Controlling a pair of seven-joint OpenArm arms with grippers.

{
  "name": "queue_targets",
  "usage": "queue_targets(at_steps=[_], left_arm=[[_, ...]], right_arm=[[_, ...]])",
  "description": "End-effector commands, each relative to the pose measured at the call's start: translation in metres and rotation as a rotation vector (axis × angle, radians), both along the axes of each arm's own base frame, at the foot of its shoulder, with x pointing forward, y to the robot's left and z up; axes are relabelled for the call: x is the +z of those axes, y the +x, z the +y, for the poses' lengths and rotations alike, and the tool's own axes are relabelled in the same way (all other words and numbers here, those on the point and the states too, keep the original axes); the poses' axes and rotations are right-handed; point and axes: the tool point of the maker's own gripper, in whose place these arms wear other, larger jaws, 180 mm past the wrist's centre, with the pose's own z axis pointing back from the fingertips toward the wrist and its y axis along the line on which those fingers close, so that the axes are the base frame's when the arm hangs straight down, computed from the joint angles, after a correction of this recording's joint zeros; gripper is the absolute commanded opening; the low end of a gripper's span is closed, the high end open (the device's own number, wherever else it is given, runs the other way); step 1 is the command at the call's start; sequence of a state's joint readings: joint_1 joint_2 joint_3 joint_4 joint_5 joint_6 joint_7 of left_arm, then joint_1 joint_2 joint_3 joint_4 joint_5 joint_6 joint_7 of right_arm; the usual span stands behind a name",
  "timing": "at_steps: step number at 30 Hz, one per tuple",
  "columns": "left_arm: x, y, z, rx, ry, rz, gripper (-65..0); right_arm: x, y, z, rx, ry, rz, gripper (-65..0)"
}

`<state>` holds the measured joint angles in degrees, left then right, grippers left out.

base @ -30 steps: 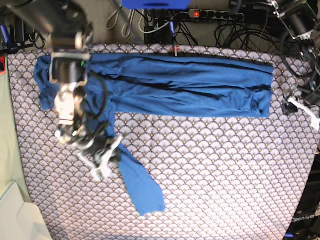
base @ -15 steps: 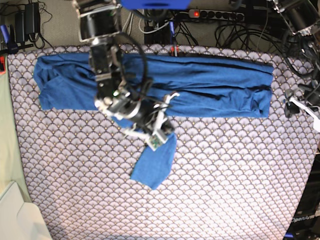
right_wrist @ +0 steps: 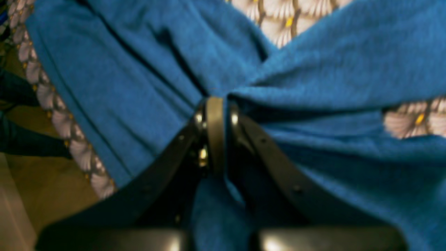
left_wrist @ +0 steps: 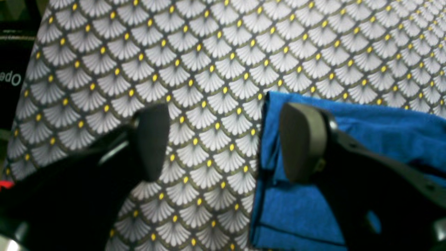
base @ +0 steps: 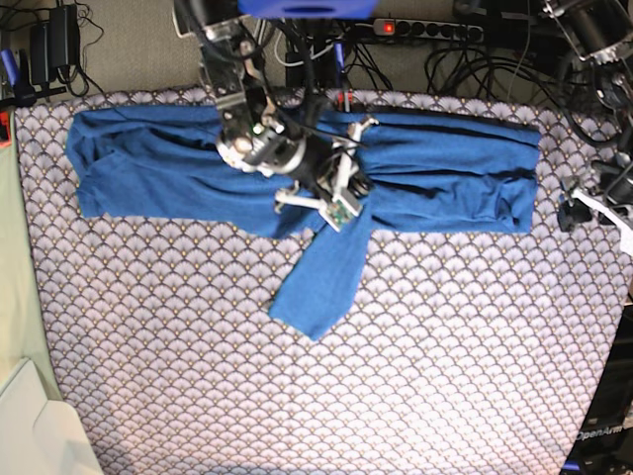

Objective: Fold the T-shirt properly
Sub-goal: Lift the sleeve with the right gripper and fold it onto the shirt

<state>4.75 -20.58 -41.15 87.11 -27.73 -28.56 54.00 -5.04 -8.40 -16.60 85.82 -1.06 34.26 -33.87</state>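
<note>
The blue T-shirt [base: 435,173] lies as a long folded band across the far side of the table. One sleeve [base: 318,282] trails from the band toward the table's middle. My right gripper [base: 341,203] hovers over the band's centre, shut on the upper part of that sleeve. In the right wrist view the fingertips [right_wrist: 216,108] pinch bunched blue fabric [right_wrist: 313,80]. My left gripper [base: 572,210] stands open at the shirt's right end. In the left wrist view its right finger [left_wrist: 301,141] is above the shirt's edge [left_wrist: 366,136] and its left finger [left_wrist: 151,139] is above bare cloth.
The scallop-patterned tablecloth [base: 445,346] covers the whole table. A power strip [base: 425,30] and tangled cables lie beyond the far edge. A pale box corner [base: 30,426] sits off the table's near left corner.
My right gripper has carried the sleeve from the near left of the table up and rightward onto the middle of the folded band. The left gripper has stayed put.
</note>
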Motion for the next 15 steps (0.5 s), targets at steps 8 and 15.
queue_targets(at_steps=[8, 15], left_arm=[[0.017, 0.009, 0.005, -0.004, 0.018, -0.052, -16.9], [0.016, 0.008, 0.004, -0.006, 0.017, -0.051, -16.9]], right_arm=[[0.018, -0.011, 0.026, 0.053, 0.065, -0.031, -63.5], [0.021, -0.021, 0.038, 0.095, 0.074, -0.035, -63.3]])
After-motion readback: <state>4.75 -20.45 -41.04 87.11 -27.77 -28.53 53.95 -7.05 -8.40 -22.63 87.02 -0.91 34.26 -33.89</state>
